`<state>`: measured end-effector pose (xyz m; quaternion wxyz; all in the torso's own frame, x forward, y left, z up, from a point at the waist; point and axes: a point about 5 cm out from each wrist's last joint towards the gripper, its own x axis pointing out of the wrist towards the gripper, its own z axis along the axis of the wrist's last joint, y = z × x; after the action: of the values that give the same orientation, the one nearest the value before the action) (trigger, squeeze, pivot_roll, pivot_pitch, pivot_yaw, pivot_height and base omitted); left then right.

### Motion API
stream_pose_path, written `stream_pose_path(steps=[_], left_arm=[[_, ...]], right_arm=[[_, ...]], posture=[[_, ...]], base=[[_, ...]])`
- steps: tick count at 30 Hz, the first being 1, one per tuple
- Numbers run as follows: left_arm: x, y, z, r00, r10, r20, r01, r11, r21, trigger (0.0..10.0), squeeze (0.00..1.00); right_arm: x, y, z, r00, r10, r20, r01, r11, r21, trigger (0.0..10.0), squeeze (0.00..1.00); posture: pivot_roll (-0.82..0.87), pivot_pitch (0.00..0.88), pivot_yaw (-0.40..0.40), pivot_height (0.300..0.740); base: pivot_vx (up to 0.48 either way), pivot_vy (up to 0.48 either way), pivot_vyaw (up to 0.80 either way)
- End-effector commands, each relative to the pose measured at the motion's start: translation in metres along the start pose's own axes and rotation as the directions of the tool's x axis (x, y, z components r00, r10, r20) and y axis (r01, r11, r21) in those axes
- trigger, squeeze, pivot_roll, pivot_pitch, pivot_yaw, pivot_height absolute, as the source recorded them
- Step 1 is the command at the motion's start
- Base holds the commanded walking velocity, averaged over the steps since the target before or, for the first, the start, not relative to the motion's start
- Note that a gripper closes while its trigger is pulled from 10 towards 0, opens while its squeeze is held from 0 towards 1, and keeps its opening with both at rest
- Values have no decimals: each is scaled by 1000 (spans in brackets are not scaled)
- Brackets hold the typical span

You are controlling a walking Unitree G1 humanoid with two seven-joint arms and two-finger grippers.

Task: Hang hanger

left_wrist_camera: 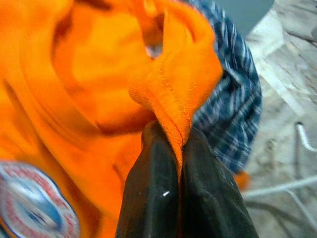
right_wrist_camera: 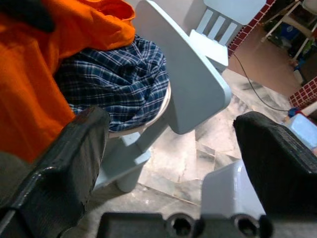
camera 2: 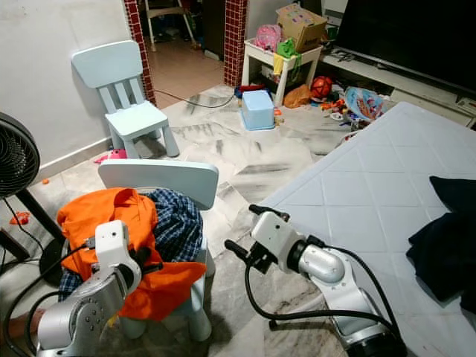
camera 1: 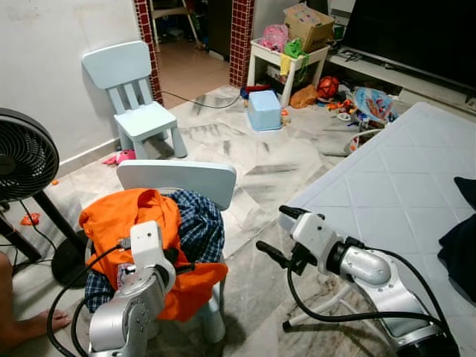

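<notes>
An orange shirt point(camera 1: 123, 217) lies heaped on a small pale-blue chair point(camera 1: 178, 177), on top of a blue plaid shirt point(camera 1: 199, 223). My left gripper point(left_wrist_camera: 171, 136) is shut on a raised fold of the orange shirt point(left_wrist_camera: 173, 84); its wrist point(camera 1: 145, 256) sits right over the heap. To the right of the chair, my right gripper point(camera 1: 279, 232) hangs open above the floor with nothing between its fingers. In the right wrist view the right gripper point(right_wrist_camera: 173, 124) faces the chair's backrest point(right_wrist_camera: 183, 79) and the plaid shirt point(right_wrist_camera: 116, 82).
A black fan point(camera 1: 22, 160) stands at the left, with a person's foot point(camera 1: 30, 327) on the floor below it. A second pale-blue chair point(camera 1: 137, 97) stands by the wall. A white mattress point(camera 1: 387, 186) at the right bears dark clothes point(camera 1: 461, 245). Toys and a blue box point(camera 1: 264, 110) lie beyond.
</notes>
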<state>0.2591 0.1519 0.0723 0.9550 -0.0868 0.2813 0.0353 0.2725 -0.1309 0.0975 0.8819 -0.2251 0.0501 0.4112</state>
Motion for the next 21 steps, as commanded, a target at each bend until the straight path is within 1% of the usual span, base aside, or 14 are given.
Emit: stream_pose_path(steps=[1, 4, 6, 8, 9, 11, 12, 13, 14, 15, 16, 17, 20, 21], left_arm=[[-2, -5, 13, 998, -26, 60, 21, 997, 79, 0, 0], [-2, -7, 20, 994, -48, 103, 31, 986, 167, 0, 0], [-2, -7, 21, 992, -54, 110, 33, 982, 184, 0, 0], [-3, -9, 27, 984, -84, 156, 35, 956, 292, 0, 0], [-4, -11, 34, 970, -119, 212, 26, 918, 396, 0, 0], [-3, -13, 36, 963, -140, 231, 28, 902, 430, 0, 0], [-3, -16, 38, 955, -177, 240, 45, 881, 471, 0, 0], [-3, -20, 39, 943, -222, 248, 62, 849, 525, 0, 0], [-3, -20, 39, 943, -222, 248, 62, 849, 525, 0, 0], [-4, -23, 40, 929, -260, 262, 76, 828, 555, 0, 0], [-4, -24, 40, 925, -272, 267, 80, 823, 562, 0, 0], [-5, -27, 41, 913, -288, 289, 83, 824, 561, 0, 0], [-5, -28, 41, 901, -302, 310, 84, 825, 559, 0, 0], [-4, -25, 38, 898, -288, 334, 71, 842, 535, 0, 0]], right_arm=[[2, -4, 0, 1000, -23, 6, 23, 1000, 4, 10000, 0], [5, -5, -3, 999, -49, 12, 48, 999, 24, 10000, 0], [5, -5, -3, 998, -54, 13, 53, 998, 29, 10000, 0], [6, -8, -4, 995, -95, 23, 93, 993, 72, 10000, 0], [8, -11, -6, 990, -138, 30, 133, 984, 116, 10000, 0], [10, -12, -7, 987, -156, 32, 150, 979, 135, 10000, 0], [12, -16, -8, 975, -217, 42, 204, 958, 203, 10000, 0], [14, -20, -7, 957, -285, 57, 258, 924, 281, 10000, 0], [14, -20, -7, 957, -285, 57, 258, 924, 281, 10000, 0], [16, -25, -5, 935, -350, 65, 306, 883, 355, 10000, 0], [17, -27, -5, 927, -369, 65, 319, 870, 375, 10000, 0], [16, -32, -3, 897, -437, 67, 366, 819, 442, 10000, 0], [15, -37, -3, 870, -489, 59, 401, 773, 491, 10000, 0], [13, -41, -5, 840, -540, 46, 440, 729, 524, 10000, 0]], posture=[[-84, 0, -17, 740], [-79, 0, -9, 740], [-79, 0, -9, 740], [-74, 0, 0, 740], [-69, 0, 2, 740], [-68, 0, 1, 740], [-59, 0, 1, 740], [-57, 0, 2, 740], [-57, 0, 2, 740], [-61, 0, 5, 740], [-62, 0, 6, 740], [-62, 0, 6, 740], [-64, 0, 7, 740], [-68, 0, 7, 740]], base=[[0, 0, 0], [0, 0, 0], [0, 0, 0], [0, 0, 0], [0, 0, 0], [0, 0, 0], [0, 0, 0], [0, 0, 0], [0, 0, 0], [0, 0, 0], [0, 0, 0], [0, 0, 0], [0, 0, 0], [0, 0, 0]])
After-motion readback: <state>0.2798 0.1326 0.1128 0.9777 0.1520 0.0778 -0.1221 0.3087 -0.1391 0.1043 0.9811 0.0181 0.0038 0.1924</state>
